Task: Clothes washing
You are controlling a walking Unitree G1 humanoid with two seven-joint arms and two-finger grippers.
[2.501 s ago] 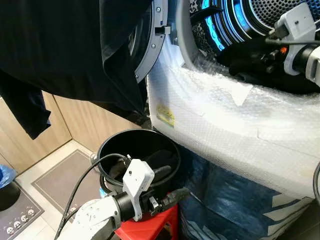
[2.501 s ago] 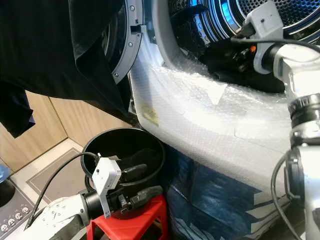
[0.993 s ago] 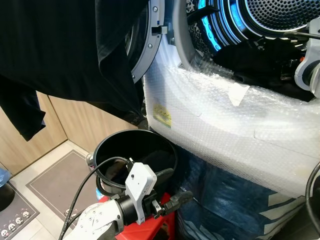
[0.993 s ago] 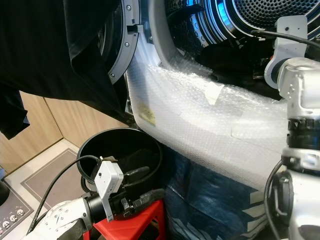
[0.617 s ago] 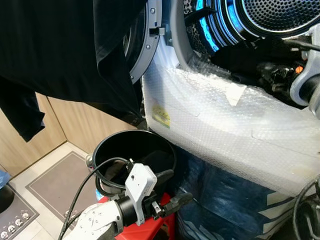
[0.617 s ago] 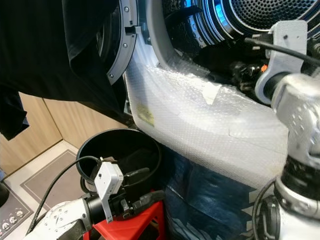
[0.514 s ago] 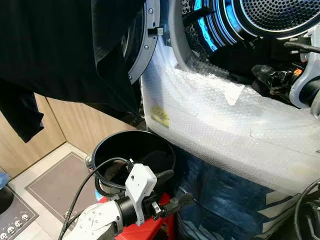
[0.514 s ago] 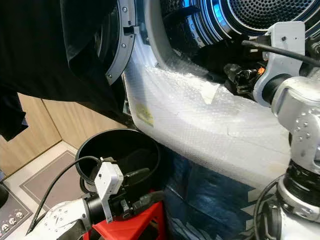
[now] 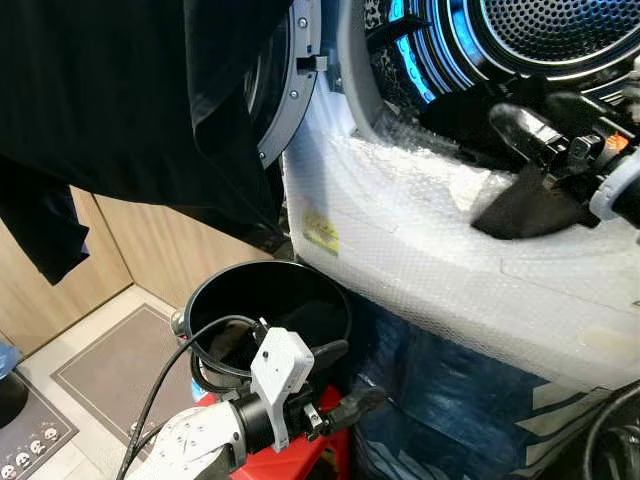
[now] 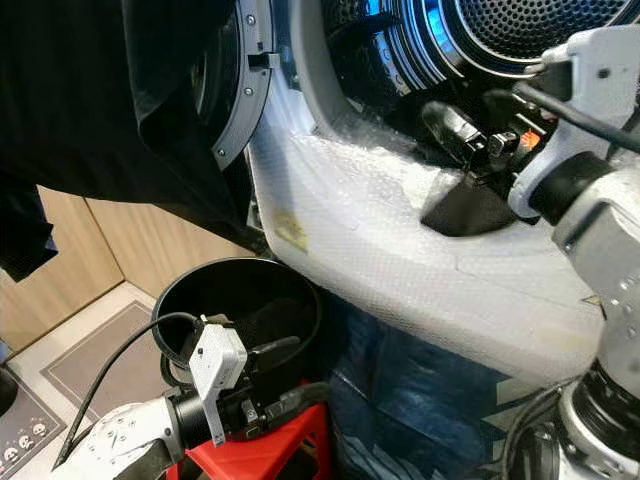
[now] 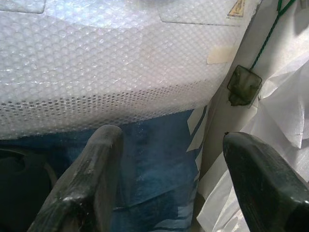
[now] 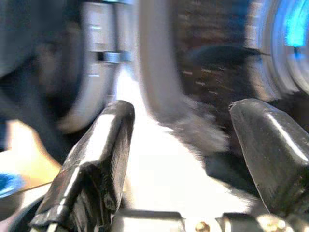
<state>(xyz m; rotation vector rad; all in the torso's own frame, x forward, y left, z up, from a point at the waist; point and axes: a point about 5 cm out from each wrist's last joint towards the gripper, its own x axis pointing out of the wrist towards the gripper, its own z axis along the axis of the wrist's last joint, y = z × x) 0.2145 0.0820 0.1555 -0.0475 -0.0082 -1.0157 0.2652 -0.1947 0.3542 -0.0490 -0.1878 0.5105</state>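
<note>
Black cloth (image 9: pixel 525 205) hangs under my right gripper (image 9: pixel 545 120) over the bubble-wrapped washer (image 9: pixel 420 240) lip; its fingers look spread. My left gripper (image 9: pixel 345 380), also spread, hovers by the bucket (image 9: pixel 265 300).

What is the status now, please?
Right gripper open at washer drum mouth. Left gripper open, low by black bucket. Black garment draped over washer door.

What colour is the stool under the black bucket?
The stool is bright red. It shows best in the right eye view, just below the black bucket.
</note>
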